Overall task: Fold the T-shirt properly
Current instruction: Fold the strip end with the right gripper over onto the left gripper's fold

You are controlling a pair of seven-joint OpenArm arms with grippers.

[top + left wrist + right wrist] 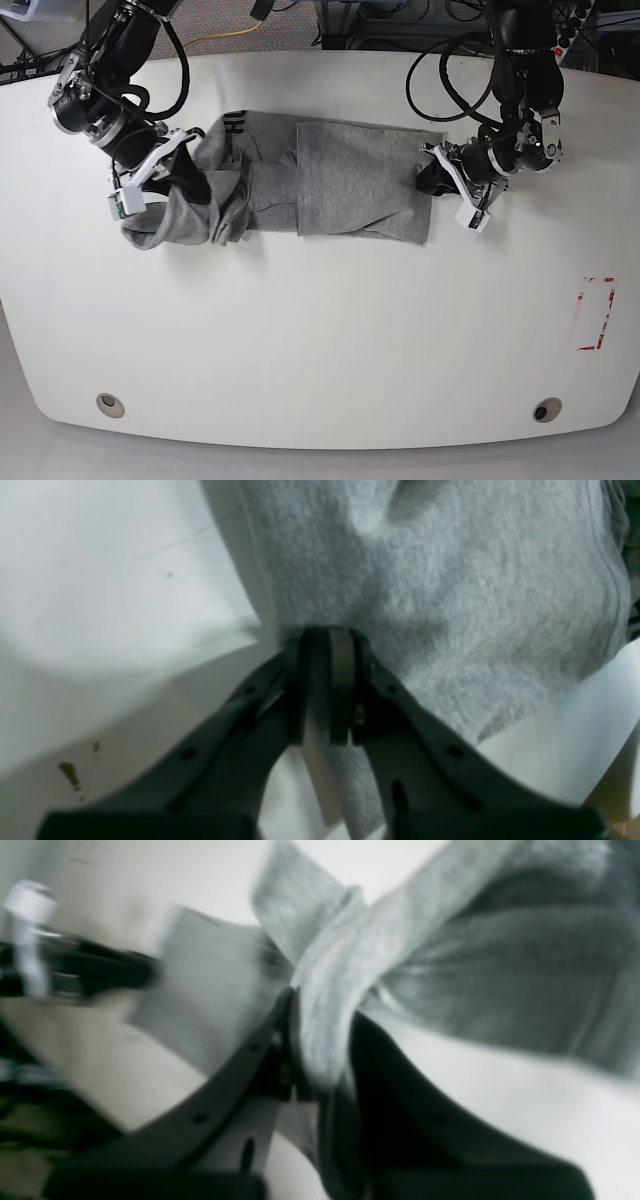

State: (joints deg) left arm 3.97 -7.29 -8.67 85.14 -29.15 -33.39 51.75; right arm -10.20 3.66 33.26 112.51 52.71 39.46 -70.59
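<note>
T-shirt [340,180]: on white counter [320,340], far half, partly folded | left end effector [327,645]: clamped on shirt's right edge | right end effector [320,1040]: clamped on bunched cloth at shirt's left end, lifted

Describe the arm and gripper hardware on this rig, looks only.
Both arms are black, jointed, with silver-grey metal segments and loose black cables looping off them. The left gripper and right gripper have matte black curved fingers with small round holes. In the base view, each wrist carries a white bracket.
</note>
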